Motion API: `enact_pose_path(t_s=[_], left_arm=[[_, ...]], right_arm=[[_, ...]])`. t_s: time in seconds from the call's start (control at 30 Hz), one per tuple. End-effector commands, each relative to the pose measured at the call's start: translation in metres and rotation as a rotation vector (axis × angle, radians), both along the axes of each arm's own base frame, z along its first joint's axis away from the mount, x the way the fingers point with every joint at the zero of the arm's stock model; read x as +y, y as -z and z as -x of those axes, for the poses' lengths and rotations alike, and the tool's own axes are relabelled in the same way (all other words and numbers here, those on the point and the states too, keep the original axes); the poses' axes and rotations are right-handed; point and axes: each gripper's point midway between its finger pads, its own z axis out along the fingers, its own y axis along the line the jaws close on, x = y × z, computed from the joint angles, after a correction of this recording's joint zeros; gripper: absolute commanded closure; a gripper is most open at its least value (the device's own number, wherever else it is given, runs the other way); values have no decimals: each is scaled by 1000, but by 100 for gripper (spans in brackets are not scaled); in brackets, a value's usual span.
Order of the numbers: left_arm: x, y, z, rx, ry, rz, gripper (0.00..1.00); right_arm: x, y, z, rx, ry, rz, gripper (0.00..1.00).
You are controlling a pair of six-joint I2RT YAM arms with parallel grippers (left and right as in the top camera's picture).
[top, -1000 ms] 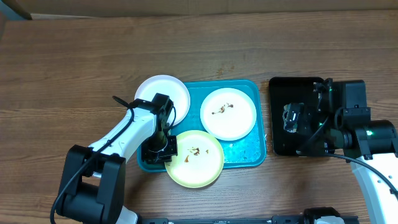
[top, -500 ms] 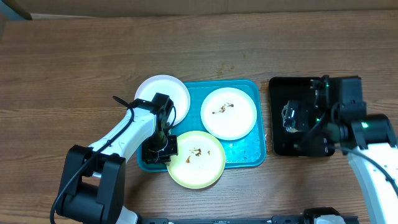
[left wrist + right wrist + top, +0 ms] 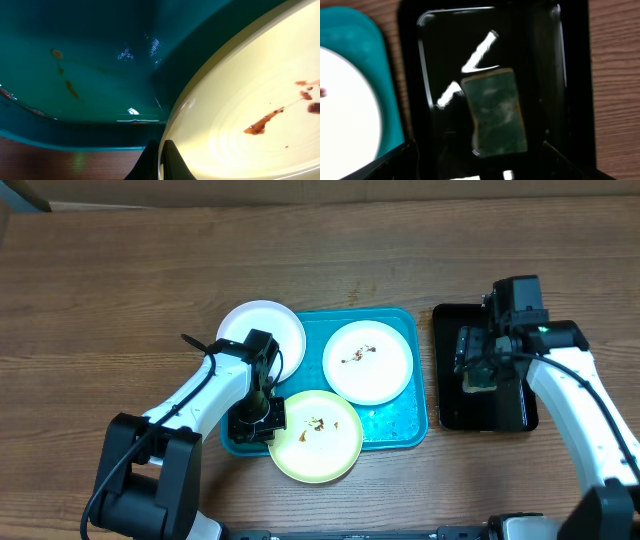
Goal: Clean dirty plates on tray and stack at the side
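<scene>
the left gripper (image 3: 262,412) is pinched on the rim of the yellow-green plate (image 3: 315,435), at the front edge of the tray (image 3: 405,425); it should hold it level. the right gripper (image 3: 476,362), jaws wide above the sponge (image 3: 495,112), should centre before closing.

A smeared white plate (image 3: 367,361) is laid flat in the turquoise tray (image 3: 400,420); a smeared yellow-green plate (image 3: 315,435) is placed across its near rim, a clean white plate (image 3: 261,328) across its far-left corner.
</scene>
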Motion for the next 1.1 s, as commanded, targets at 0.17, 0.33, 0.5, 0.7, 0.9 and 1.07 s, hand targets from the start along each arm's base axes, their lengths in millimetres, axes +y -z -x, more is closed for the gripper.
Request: enact_pose_path(t_s=[0.17,0.33,0.5,0.7,0.9,1.07], left_arm=[[1,3,0,0,-14,-16,96],[1,3,0,0,-14,-16,96],[1,3,0,0,-14,-16,96],[1,3,-1,-1,-14,-16,96],[1,4,-1,-3,-15,-15,96],[1,4,-1,-2,-22,-17,96]], right_arm=[[-12,28,-14,56,17,79,26],[-15,53,-11,129,24,84,28],[-21,77,-9,189,39,86,28],[-25,83,-11,192,51,85,34],[-25,87,-7,202,66,82,56],[-25,87,-3,210,126,67,69]])
